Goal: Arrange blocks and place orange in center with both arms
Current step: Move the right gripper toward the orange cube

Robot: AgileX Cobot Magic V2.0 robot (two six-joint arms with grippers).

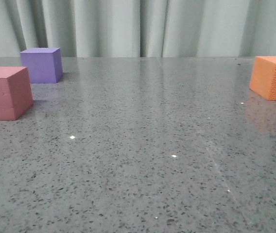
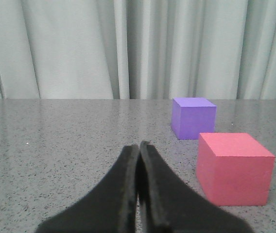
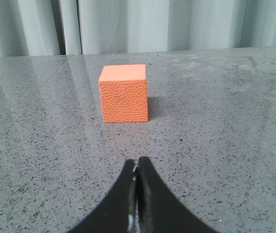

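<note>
The pink-red cube (image 1: pixel 4 92) sits at the table's left edge of the front view, with the purple cube (image 1: pixel 42 64) just behind it. The orange cube (image 1: pixel 274 76) with its pebbled face sits far right. No gripper shows in the front view. In the left wrist view my left gripper (image 2: pixel 139 144) is shut and empty; the pink-red cube (image 2: pixel 234 167) and purple cube (image 2: pixel 193 118) lie ahead, off to one side. In the right wrist view my right gripper (image 3: pixel 137 160) is shut and empty, a short way back from the orange cube (image 3: pixel 124 93).
The cubes rest on a speckled grey stone table (image 1: pixel 143 145). A pale grey curtain (image 1: pixel 143 26) hangs behind the table's far edge.
</note>
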